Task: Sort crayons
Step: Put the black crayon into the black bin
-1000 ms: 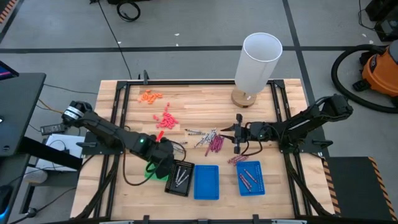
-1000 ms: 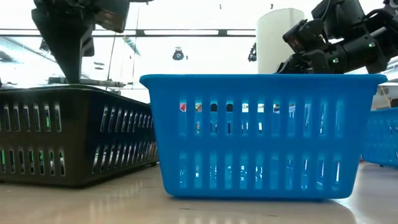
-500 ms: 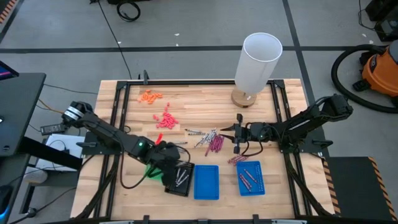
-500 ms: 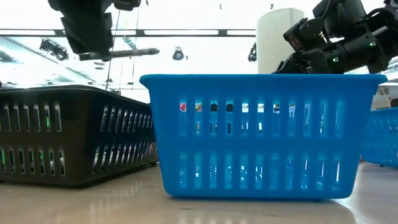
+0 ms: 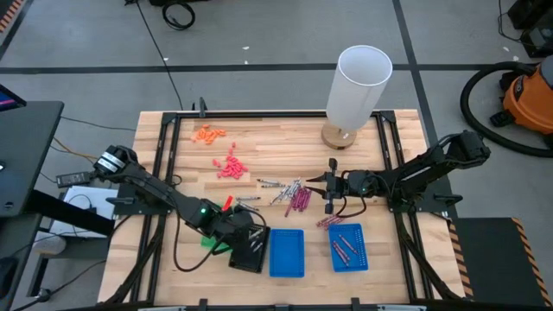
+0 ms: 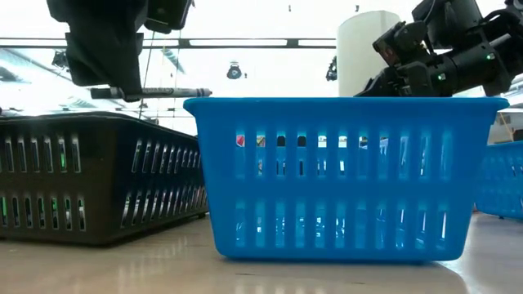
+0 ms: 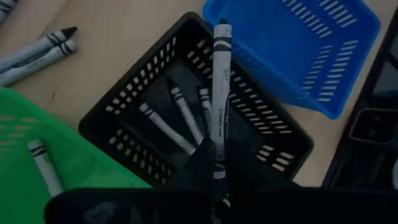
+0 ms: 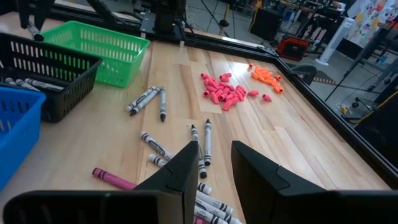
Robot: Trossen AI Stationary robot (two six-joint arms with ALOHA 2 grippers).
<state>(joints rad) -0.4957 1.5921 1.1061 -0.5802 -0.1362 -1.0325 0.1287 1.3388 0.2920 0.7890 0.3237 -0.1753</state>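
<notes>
Wooden tabletop [image 5: 285,147] under bright ceiling lights, grey floor all round it. Left gripper [image 5: 244,235] hangs over the black tray [image 5: 251,249], fingers clamped on a silvery-grey crayon [image 7: 219,93]; in the low view that crayon [image 6: 147,92] lies level just above the tray's rim. At least three more grey crayons [image 7: 177,121] lie on the tray floor below it. Just beside the black tray sits the green tray [image 7: 37,162], mostly hidden under the arm from above, with one grey crayon [image 7: 42,165] inside. On the other side stands a blue tray [image 5: 287,252], close to the black one, though I cannot tell if they touch.

Right gripper [image 5: 329,185] hovers mid-table, fingers apart, nothing between them. Just beside it lies the loose heap: grey crayons [image 5: 278,187] and maroon crayons [image 5: 300,199] mixed together. A few more maroon ones [image 5: 328,222] lie beside a second blue tray [image 5: 348,245], which holds several maroon crayons [image 5: 344,248].

Farther back: a pile of pink bits [image 5: 229,167], a pile of orange bits [image 5: 208,133], and a tall white cylinder [image 5: 356,86] on a round wooden base near the far edge. Open wood lies between those piles and the cylinder. A black metal frame [image 5: 164,164] runs along both sides of the table, and an orange shop vacuum [image 5: 529,99] stands on the floor off to the right.
</notes>
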